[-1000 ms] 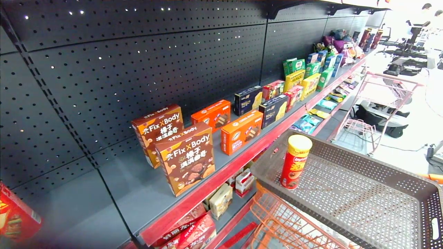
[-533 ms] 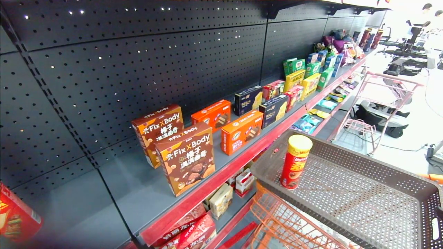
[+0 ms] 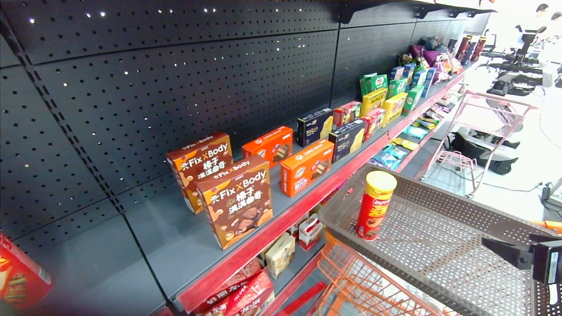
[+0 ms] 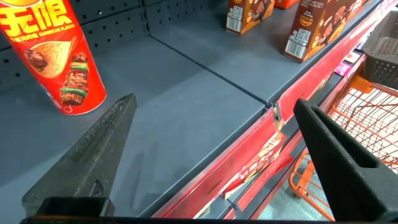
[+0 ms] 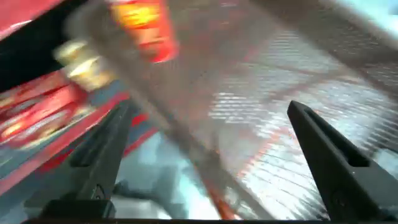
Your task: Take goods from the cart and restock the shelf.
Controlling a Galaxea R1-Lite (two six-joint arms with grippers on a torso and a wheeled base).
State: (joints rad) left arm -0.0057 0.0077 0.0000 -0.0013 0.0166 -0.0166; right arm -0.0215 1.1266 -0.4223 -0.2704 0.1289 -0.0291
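Observation:
A red chip can with a yellow lid (image 3: 374,205) stands upright in the near-left corner of the brown perforated basket (image 3: 443,239) on the orange cart (image 3: 360,285). My right gripper (image 3: 496,248) reaches in over the basket's right side, well to the right of the can. In the right wrist view this gripper (image 5: 208,109) is open, with the can (image 5: 146,28) ahead of it. My left gripper (image 4: 214,102) hangs open and empty over the grey shelf (image 4: 199,93). A second red chip can (image 4: 53,56) stands on that shelf beside it, and the same can (image 3: 19,274) sits at the far left.
Brown boxes (image 3: 235,199), orange boxes (image 3: 306,166) and dark blue boxes (image 3: 347,139) line the shelf (image 3: 175,237) to the right, with bare board left of them. More goods lie on the lower shelf (image 3: 281,254). A pink cart (image 3: 487,118) stands farther down the aisle.
My right gripper has come into the head view from the lower right edge, over the basket. The can in the basket and the shelf goods have not moved.

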